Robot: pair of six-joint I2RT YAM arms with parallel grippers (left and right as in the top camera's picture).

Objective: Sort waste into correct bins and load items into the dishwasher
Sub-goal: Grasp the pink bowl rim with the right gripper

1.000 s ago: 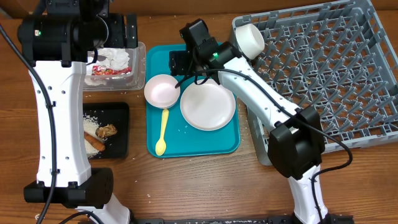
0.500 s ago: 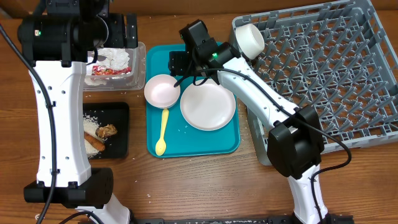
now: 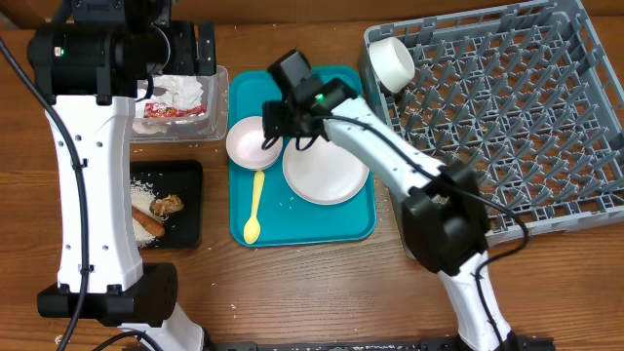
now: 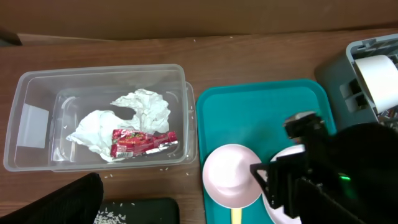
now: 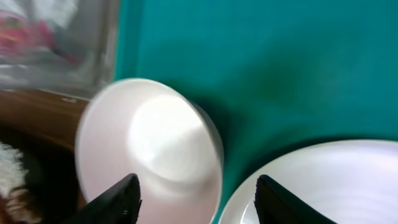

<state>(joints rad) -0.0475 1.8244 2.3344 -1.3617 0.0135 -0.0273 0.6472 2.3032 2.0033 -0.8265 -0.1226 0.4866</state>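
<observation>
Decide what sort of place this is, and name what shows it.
Probably a robotics lab's mock dish-clearing station: robot arms at a wooden table, a grey dish rack, a white plate on a teal tray, and crumpled napkins in a clear tub.

Mostly plastic on a wooden table, with paper and shiny film in the tub.

The table (image 3: 312, 292) is brown wood with a visible grain and a low sheen. The teal serving tray (image 3: 302, 226) looks like smooth, matt plastic. The pale pink bowl (image 3: 252, 141) and white plate (image 3: 327, 168) are smooth and glossy, and the pale yellow spoon (image 3: 255, 205) is smooth plastic. The clear plastic tub (image 4: 99, 70) is see-through and faintly shiny. The crumpled paper napkins (image 4: 146, 106) look soft and matt, and the red snack wrapper (image 4: 142, 142) is glossy, creased film. The dish rack (image 3: 507, 107) is matt grey plastic, and the black tray (image 3: 185, 219) is dull.
</observation>
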